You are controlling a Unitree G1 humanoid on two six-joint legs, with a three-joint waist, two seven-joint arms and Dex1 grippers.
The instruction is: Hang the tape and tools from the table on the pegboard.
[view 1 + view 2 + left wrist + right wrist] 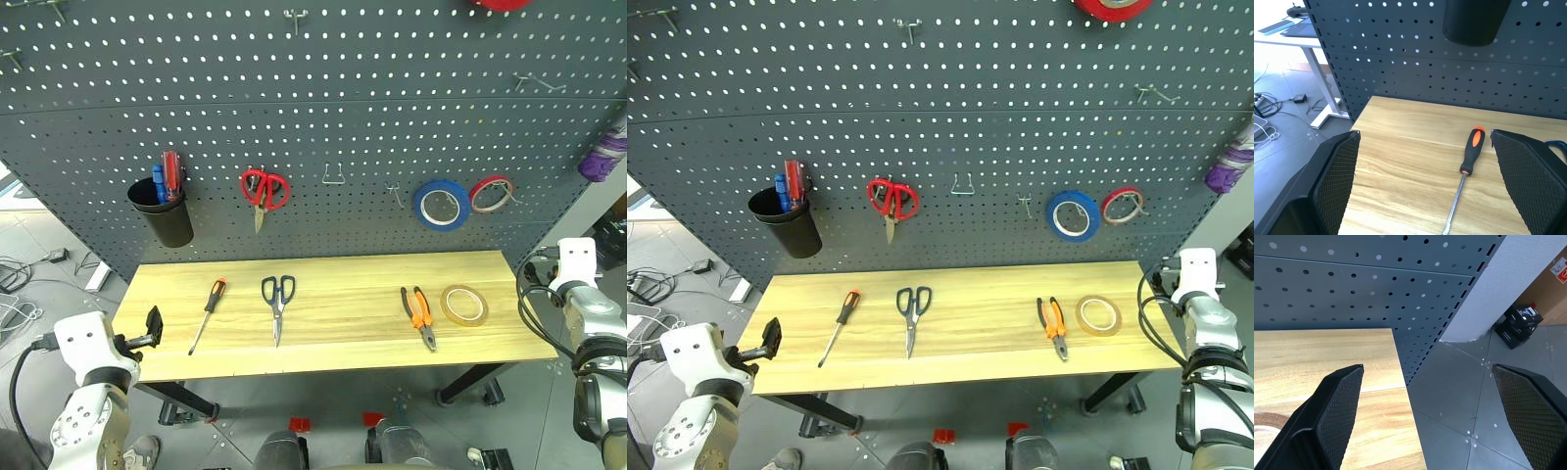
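On the light wooden table (343,269) lie, from left to right, the orange-black screwdriver (209,311), the dark-handled scissors (277,299), the orange-black pliers (418,315) and the tan tape ring (463,305). Behind it rises the dark grey pegboard (313,108). My left gripper (152,327) hovers off the table's left end, open and empty. In the left wrist view the screwdriver (1469,166) lies ahead between its fingers (1337,181). My right gripper (1427,416) stands open and empty past the table's right end, with the tape's edge (1264,423) beside one finger.
On the pegboard hang a black cup (165,217) with red and blue screwdrivers, red scissors (265,189), a blue roll (441,204), a thin red roll (492,193) and an empty hook (333,176). Cables lie on the floor at the left.
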